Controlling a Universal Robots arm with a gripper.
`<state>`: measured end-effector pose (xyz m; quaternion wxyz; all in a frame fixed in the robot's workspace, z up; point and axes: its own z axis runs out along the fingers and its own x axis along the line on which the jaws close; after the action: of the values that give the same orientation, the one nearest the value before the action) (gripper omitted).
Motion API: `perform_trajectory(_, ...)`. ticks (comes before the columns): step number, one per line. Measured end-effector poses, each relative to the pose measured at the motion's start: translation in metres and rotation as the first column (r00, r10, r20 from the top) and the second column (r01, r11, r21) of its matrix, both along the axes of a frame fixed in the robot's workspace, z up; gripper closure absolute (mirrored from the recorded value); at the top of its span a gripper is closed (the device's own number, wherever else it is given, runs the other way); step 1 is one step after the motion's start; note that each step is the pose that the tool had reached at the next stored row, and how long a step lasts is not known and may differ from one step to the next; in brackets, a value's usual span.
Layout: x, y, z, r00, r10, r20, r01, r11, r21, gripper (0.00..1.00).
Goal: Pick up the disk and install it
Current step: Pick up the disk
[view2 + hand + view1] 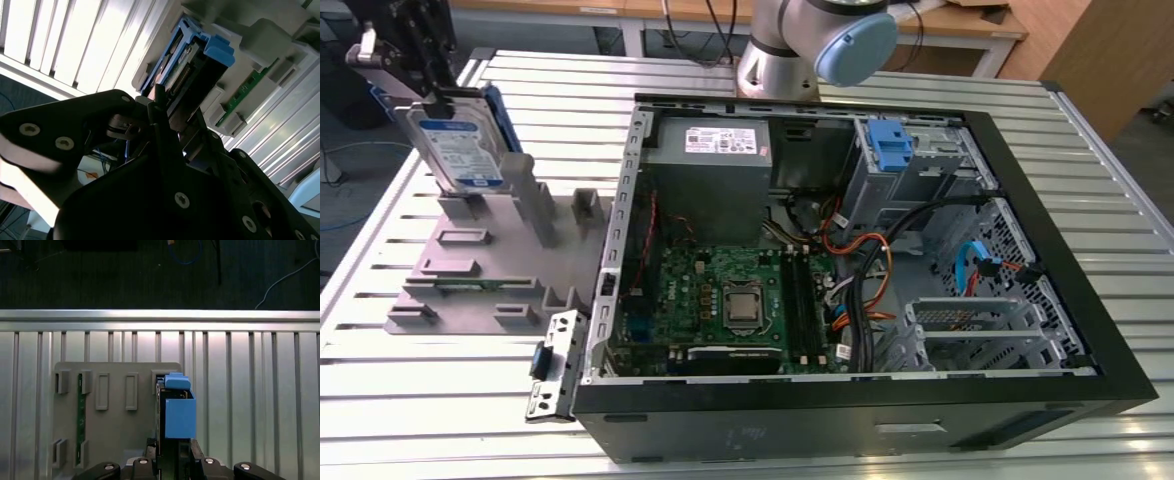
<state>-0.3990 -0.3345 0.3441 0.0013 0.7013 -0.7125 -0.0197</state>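
your open computer case (pixel 1081 300) holds the motherboard (pixel 734 300), power supply (pixel 720 140) and cables. the grey fixture (pixel 467 270) beside it keeps a green memory stick (pixel 78 415) slotted. the disk (pixel 458 150) stands on edge at that fixture, its top pinched by the gripper (pixel 438 98); treat it as dense, rigid, slick and shock-sensitive, best clamped across its flat faces.

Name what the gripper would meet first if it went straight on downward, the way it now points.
The disk: it stands upright directly beneath the gripper, with the fingers apparently closed on its top edge. Past the disk, the line runs into the grey holder; how much gap lies beneath the disk is unclear.
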Motion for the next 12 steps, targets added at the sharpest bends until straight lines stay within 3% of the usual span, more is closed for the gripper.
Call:
perform_trajectory(9,0.0000,0.0000,0.0140,1.0000,0.000,-0.0001,0.000,1.0000,-0.0001,0.65)
perform_trajectory(12,0.0000,0.0000,0.0155,1.0000,0.000,0.0002,0.000,1.0000,0.0001,0.65)
